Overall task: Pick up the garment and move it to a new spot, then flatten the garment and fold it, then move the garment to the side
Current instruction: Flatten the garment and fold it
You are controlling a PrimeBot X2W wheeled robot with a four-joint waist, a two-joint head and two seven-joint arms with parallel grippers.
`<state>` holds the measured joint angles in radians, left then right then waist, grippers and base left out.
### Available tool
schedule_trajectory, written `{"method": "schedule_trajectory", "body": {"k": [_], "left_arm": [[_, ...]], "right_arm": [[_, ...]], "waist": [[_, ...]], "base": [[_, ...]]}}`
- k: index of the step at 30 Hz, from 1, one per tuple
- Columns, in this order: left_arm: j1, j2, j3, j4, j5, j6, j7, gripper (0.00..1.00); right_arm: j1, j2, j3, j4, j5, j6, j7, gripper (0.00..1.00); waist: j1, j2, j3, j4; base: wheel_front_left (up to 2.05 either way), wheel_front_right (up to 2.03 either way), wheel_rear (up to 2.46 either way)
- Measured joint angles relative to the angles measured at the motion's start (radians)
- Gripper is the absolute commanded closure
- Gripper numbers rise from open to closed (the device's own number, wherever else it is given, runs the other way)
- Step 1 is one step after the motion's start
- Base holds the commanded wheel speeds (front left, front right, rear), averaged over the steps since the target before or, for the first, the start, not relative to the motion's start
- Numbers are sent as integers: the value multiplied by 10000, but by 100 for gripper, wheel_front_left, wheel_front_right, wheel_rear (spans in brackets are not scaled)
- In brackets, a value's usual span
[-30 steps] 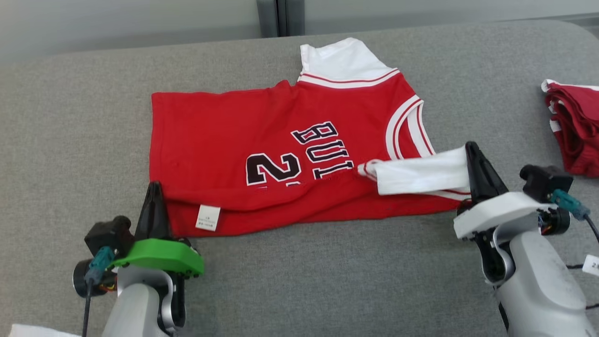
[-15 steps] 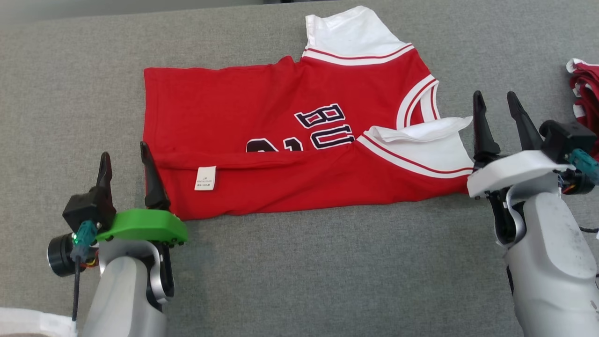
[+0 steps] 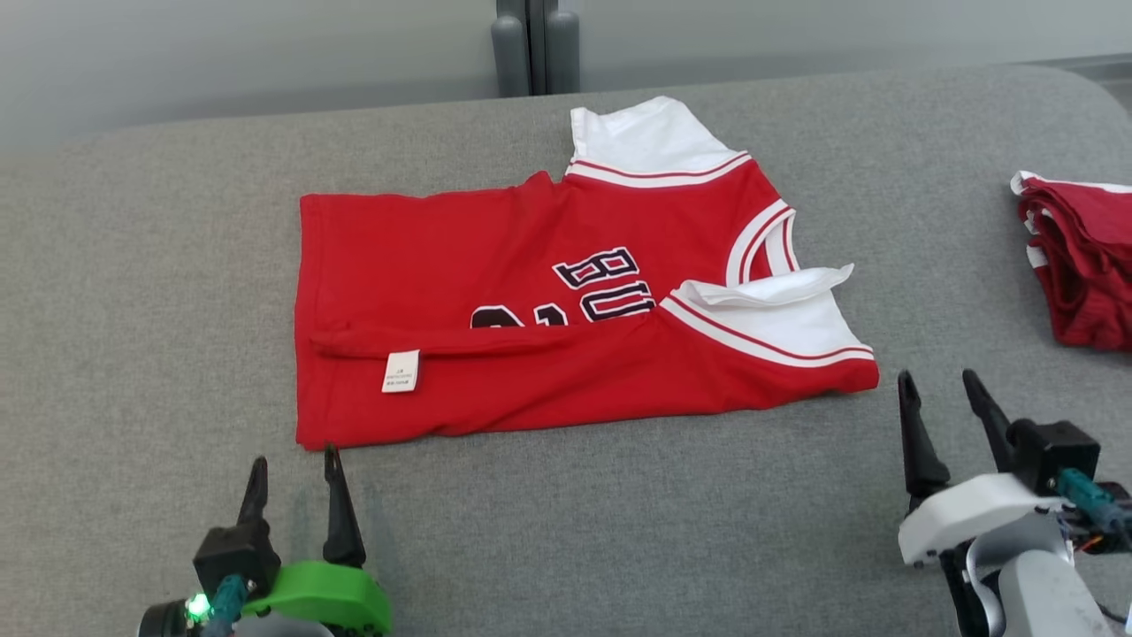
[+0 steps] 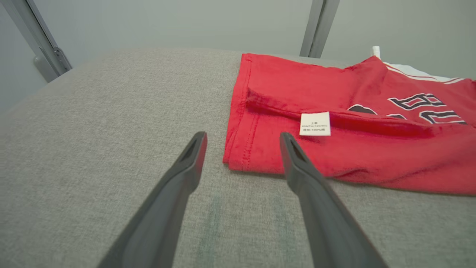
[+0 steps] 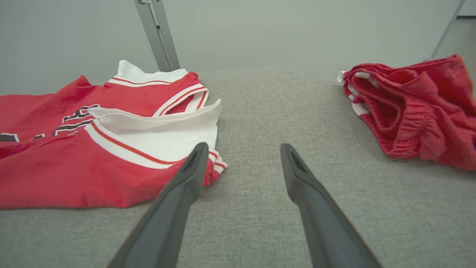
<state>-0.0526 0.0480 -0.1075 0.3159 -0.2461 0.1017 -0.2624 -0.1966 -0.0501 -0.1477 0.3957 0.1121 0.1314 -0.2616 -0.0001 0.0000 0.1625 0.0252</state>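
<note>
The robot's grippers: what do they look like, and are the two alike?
Both have two long, dark, tapering fingers. The left gripper has a bright green plate, a black block, a teal plug and a green light. The right gripper has a white plate, a similar dark block and teal connector; its arm shell is pale grey.

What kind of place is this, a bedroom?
Probably a robot practice room, not a bedroom. A red jersey lies on a big grey cushioned top, plain pale walls and a metal post stand behind, and more red clothes lie nearby.
</note>
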Motion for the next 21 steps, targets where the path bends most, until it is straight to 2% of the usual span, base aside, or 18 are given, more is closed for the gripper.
{"method": "schedule_trajectory", "body": {"k": [8,13,21], "left_arm": [[1313,0,-238,0,222,-44,0,0],[1654,0,-259,6,203,15,0,0],[1367,4,-351,-8,-25,56,2,0]], "right_arm": [[1435,10,621,102,217,0,0,0],[1805,10,761,151,385,0,0,0],[1487,10,895,190,389,0,0,0]], "waist": [[1,0,-962,-35],[0,0,-1397,-42],[1,0,-1132,-47]], "base": [[0,0,0],[0,0,0],[0,0,0]]}}
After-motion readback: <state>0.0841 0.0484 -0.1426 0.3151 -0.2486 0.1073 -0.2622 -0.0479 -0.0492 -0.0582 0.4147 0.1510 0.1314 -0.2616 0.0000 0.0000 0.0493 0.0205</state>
